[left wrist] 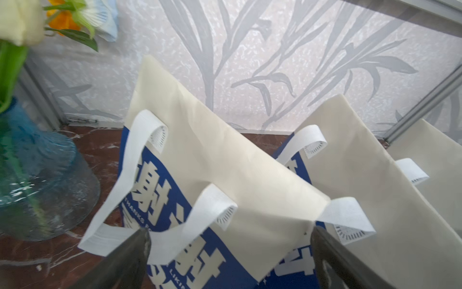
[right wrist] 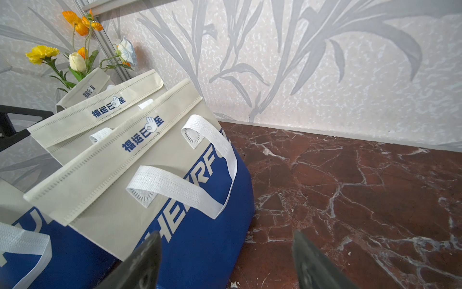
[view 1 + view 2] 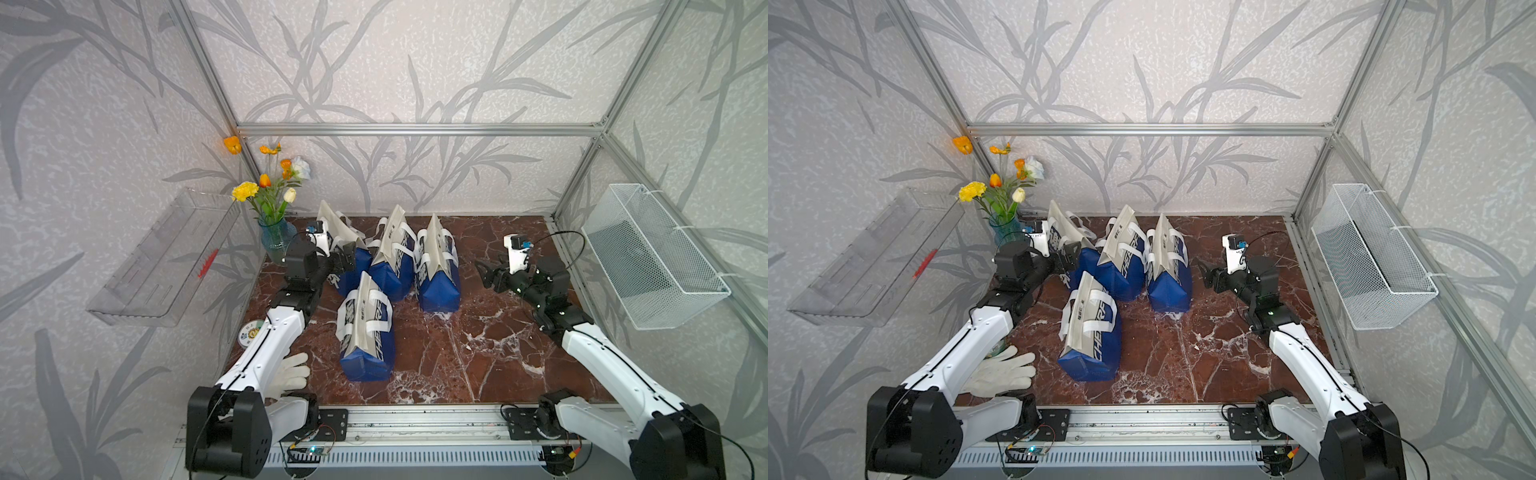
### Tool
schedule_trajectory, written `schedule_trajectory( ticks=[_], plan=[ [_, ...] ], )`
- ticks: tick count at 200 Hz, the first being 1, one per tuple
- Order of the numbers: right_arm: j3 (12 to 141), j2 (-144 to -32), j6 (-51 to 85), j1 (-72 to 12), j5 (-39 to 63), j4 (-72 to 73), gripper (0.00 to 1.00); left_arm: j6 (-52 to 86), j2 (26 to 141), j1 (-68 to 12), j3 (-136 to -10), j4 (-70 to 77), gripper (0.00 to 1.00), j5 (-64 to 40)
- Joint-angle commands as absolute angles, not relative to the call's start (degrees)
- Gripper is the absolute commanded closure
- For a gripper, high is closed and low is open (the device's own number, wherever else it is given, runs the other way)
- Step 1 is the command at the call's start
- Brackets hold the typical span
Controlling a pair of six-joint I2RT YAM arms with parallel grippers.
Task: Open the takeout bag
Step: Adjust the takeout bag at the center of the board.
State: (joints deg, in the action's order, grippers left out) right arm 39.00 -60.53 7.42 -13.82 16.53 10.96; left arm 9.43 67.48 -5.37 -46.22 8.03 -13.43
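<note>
- A white glove [image 3: 291,370] is lying near the front edge of the marble table [image 3: 478,353], beside the left arm.
- The front bag [image 3: 365,332], one of four takeout bags, is standing alone near the middle, its flap folded shut.
- The right gripper [image 2: 226,239] is hovering with its jaws well apart, gripping nothing, just beside the right-hand bag [image 3: 438,270] of the back row.
- The middle bag [image 3: 392,257] is standing close beside that one.
- The left gripper [image 1: 231,234] is gaping wide, its jaws on either side of the far-left bag [image 1: 225,160], not clamped on it.
- A blue vase [image 3: 276,243] of flowers is sitting in the far left corner.

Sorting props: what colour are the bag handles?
White handles, clearest in the right wrist view.
</note>
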Motion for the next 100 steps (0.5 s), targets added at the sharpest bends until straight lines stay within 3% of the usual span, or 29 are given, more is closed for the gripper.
schedule_trajectory(
  ticks=[1, 54, 100],
  plan=[
    [39.64, -61.13, 6.07, -13.8, 16.41, 9.84, 0.19, 7.54, 65.79, -6.04, -44.68, 8.48, 0.02, -18.91],
    [40.08, -63.44, 6.08, -14.57, 16.47, 11.25, 0.18, 5.33, 58.75, -7.1, -38.02, 7.38, 0.03, -12.65],
    [41.84, -65.28, 5.61, -15.56, 14.85, 9.17, 0.18, 6.78, 65.13, -8.31, -40.47, 6.76, 0.04, -8.88]
  ],
)
